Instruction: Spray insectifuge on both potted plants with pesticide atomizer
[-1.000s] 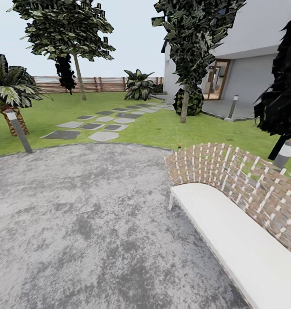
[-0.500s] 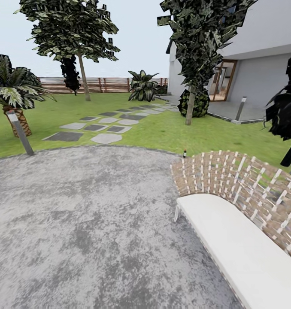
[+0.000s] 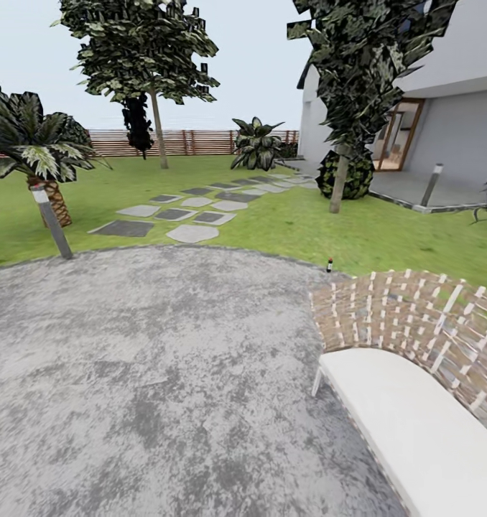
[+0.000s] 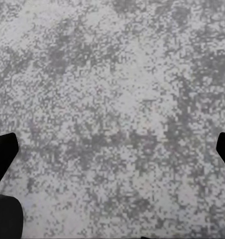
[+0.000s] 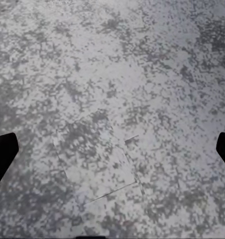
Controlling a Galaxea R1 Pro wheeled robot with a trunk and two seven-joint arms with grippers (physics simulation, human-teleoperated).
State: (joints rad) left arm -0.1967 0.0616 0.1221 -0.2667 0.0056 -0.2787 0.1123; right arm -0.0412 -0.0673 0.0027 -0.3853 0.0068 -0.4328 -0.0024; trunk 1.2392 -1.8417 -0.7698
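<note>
Pesticide atomizer (image 3: pixel 330 265) stands upright, tiny and dark with a reddish top, at the far right edge of the round stone patio (image 3: pixel 150 359) where it meets the lawn (image 3: pixel 286 222). It sits just left of and beyond the woven back of the chair (image 3: pixel 416 323), whose white seat cushion (image 3: pixel 423 431) runs to the near right corner.

Left gripper (image 4: pixel 112 149): black fingertips (image 4: pixel 3 154) at both side edges of the left wrist view, spread wide, nothing between them, mottled grey patio below. Right gripper (image 5: pixel 112 149): same, fingertips (image 5: pixel 3 152) wide apart, holding nothing, above the patio. The atomizer lies well apart from both grippers, far ahead and to the right in the head view.

Far left: palm (image 3: pixel 35 151) with a grey lamp post (image 3: pixel 51 221) tilted in front of it. Stepping stones (image 3: pixel 193 208) lead across the lawn toward the house (image 3: pixel 444 108) on the far right. Brown slat fence (image 3: pixel 193 142) along the far side, with a tree (image 3: pixel 143 57) and a leafy plant (image 3: pixel 258 143) before it. Another tree (image 3: pixel 358 86) with a round bush (image 3: pixel 353 174) at its base stands right of centre; second lamp post (image 3: pixel 432 185) by the house.
</note>
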